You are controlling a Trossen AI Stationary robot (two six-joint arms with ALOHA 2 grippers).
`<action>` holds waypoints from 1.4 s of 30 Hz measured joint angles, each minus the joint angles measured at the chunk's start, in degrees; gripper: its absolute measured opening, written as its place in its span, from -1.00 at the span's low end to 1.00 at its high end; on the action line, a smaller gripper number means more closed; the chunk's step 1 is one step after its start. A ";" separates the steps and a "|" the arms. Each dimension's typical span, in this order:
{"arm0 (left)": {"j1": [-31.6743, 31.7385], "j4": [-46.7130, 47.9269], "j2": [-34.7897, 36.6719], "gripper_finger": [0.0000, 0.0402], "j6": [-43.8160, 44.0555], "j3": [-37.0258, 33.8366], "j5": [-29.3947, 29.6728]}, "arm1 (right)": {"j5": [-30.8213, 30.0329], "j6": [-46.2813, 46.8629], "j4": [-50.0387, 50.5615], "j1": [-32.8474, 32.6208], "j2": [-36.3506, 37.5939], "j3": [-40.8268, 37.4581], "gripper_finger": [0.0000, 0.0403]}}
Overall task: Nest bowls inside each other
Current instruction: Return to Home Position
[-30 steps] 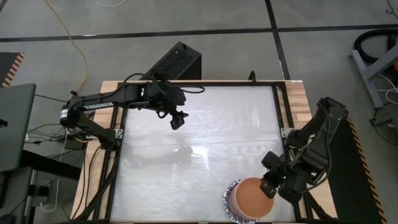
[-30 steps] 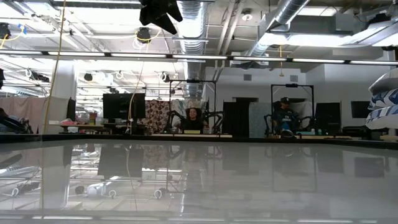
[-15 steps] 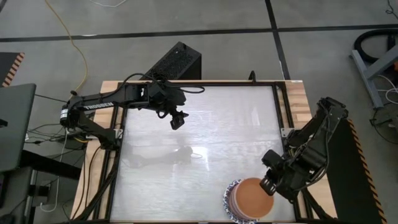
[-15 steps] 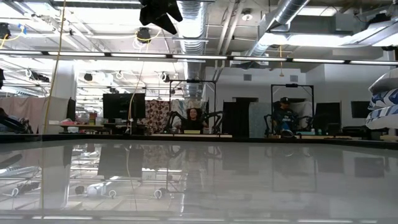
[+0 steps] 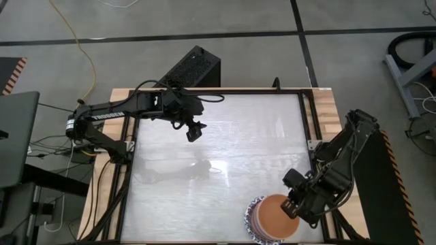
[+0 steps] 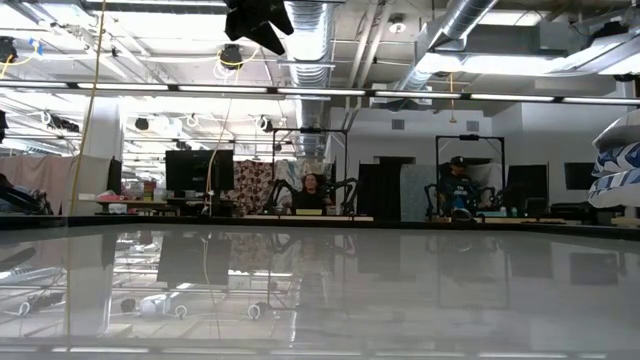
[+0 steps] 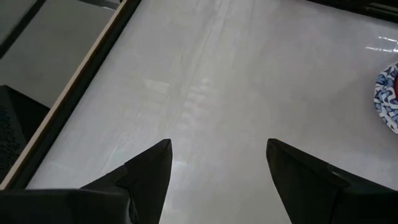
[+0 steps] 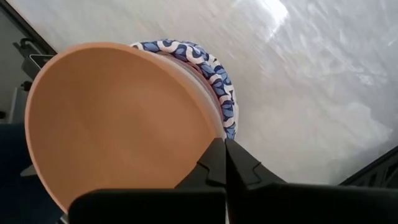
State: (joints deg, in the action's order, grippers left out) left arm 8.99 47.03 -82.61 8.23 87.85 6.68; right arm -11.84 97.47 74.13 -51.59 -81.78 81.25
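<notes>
Orange is the top colour of the stack of bowls (image 5: 271, 219) at the near right corner of the table (image 5: 218, 156), seen from above. The orange bowl (image 5: 274, 216) sits nested on the others, and a blue-and-white patterned bowl (image 5: 250, 219) shows its rim on the stack's left side. The right gripper (image 5: 291, 206) hangs over the right edge of the orange bowl. The left gripper (image 5: 194, 131) is held above the far left part of the table, well apart from the stack.

From table height, the left gripper hangs high over the glossy surface. The stack shows only at the right edge, with blue-and-white rims one above another. Two people (image 6: 312, 190) sit in the room far behind the table.

From the left wrist, the two dark fingers (image 7: 149, 174) stand wide apart with nothing between them, over bare table. A piece of the patterned rim shows far off.

From the right wrist, the fingers (image 8: 214, 163) are pressed together with nothing between them, their tips just beside the rim of the orange bowl. The orange bowl lies inside a pale bowl, and the patterned rim curves out below it on the side toward the table's middle.
</notes>
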 joint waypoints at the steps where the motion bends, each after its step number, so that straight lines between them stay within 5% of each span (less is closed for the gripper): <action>1: 0.00 0.00 0.00 0.24 0.00 0.00 0.00 | 0.00 0.00 0.00 0.00 0.01 0.00 -0.96; 32: -0.02 -0.08 0.00 0.24 -0.49 0.00 0.00 | 1.36 -1.05 -2.06 3.07 0.42 -3.38 -0.96; 42: -0.02 -6.01 1.49 0.24 -0.05 0.00 -7.38 | -19.94 -9.58 3.04 2.69 0.55 3.96 -0.96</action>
State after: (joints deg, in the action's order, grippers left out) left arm 8.97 41.02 -81.12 8.18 87.85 -0.70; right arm -31.77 87.89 77.17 -48.90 -81.23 85.21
